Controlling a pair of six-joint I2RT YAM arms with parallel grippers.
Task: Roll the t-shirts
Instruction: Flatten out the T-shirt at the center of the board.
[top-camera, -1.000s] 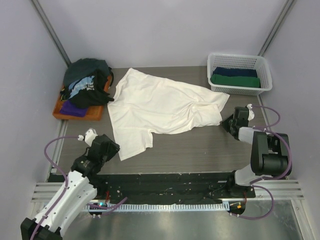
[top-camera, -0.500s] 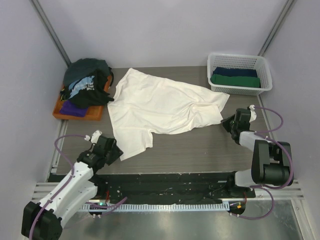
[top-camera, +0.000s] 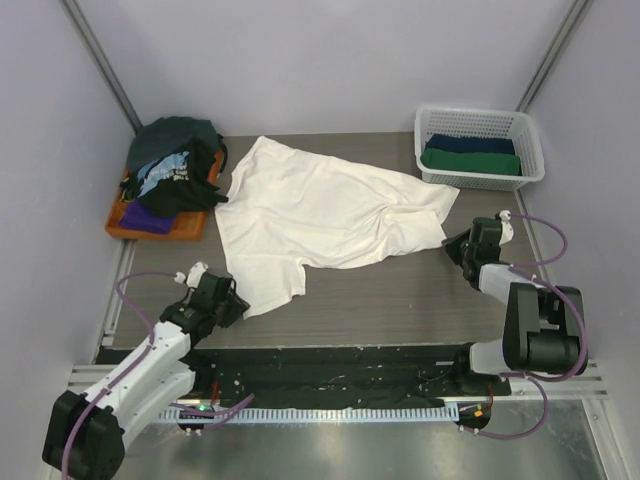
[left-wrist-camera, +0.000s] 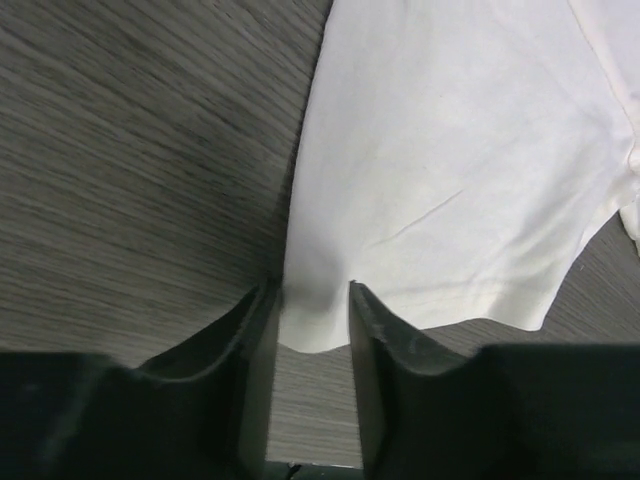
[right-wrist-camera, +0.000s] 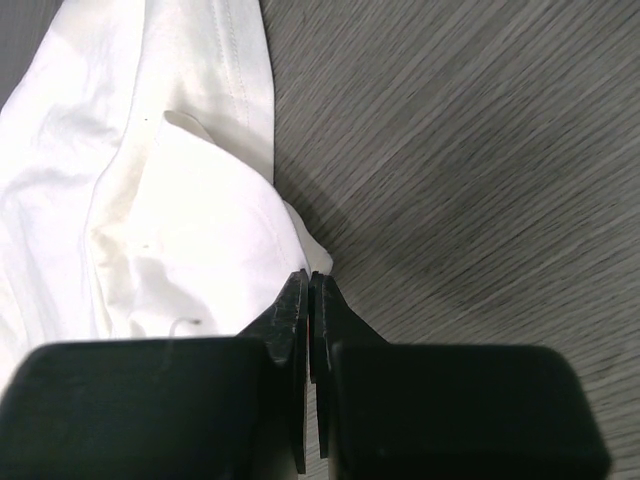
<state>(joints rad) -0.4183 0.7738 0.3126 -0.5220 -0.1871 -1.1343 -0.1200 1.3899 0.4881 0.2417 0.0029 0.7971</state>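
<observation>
Cream shirt (top-camera: 320, 210): soft, plain woven cotton, spread mostly flat across the middle of the table, with shallow creases and a bunched fold toward its right end. Stitched hems show along its edges.
Table (top-camera: 400, 290): dark grey board with a fine, straight wood grain.
Left gripper (left-wrist-camera: 308, 300): low at the shirt's near left corner. Its two black, wedge-shaped fingers (left-wrist-camera: 255, 340) stand apart, one on either side of that corner. The cloth between them lies flat and is not pinched.
Right gripper (right-wrist-camera: 310, 278): at the shirt's right end, its black fingers pressed fully together. Their tips meet right at a pointed flap of the cloth; whether any fabric is caught between them cannot be told.
Pile of shirts (top-camera: 172, 168): a loose, rumpled heap at the far left in dark teal, black with pale-blue print, and purple, resting on the tray.
Tray (top-camera: 126, 230): flat, orange, rectangular.
Basket (top-camera: 480, 118): white plastic lattice, rectangular, at the far right.
Navy shirt (top-camera: 470, 143): a compact bundle inside the basket, at the back.
Green shirt (top-camera: 470, 162): a compact bundle touching the navy one, at the front.
</observation>
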